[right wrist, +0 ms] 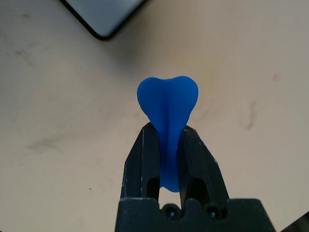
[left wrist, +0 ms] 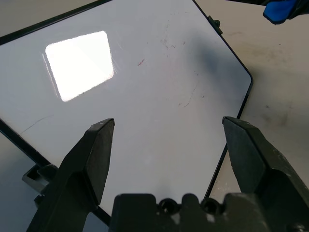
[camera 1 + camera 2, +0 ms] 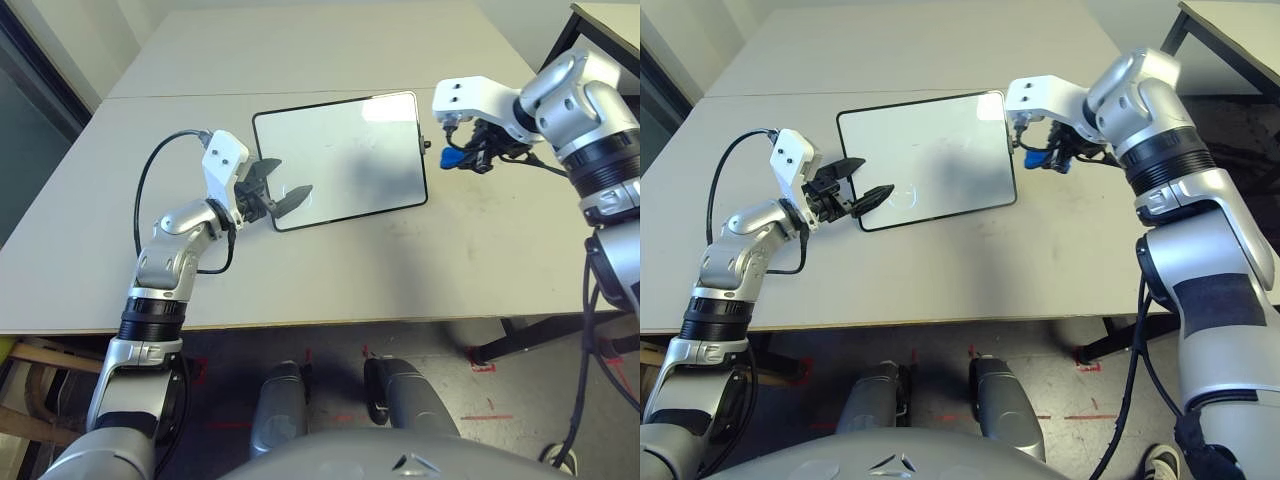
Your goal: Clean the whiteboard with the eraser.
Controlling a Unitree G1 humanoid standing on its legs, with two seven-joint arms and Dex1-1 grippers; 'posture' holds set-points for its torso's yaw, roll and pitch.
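Overhead, the right end effector (image 3: 466, 156) is gripping the blue eraser (image 1: 167, 107) just beside the whiteboard (image 3: 340, 160) lying on the desk (image 3: 330, 270); the left end effector (image 2: 166, 145), gaping wide and empty, is revealing faint red marks.

Pale desk (image 3: 330, 270) with one whiteboard (image 3: 340, 160) lying flat on it.

The desk is light beige, scuffed with faint grey smudges — most of them just beside the whiteboard's right edge. A seam crosses the top just beyond the whiteboard's far edge. The whiteboard — black-framed, round-cornered, a small knob on its right side — sits slightly askew to that seam.
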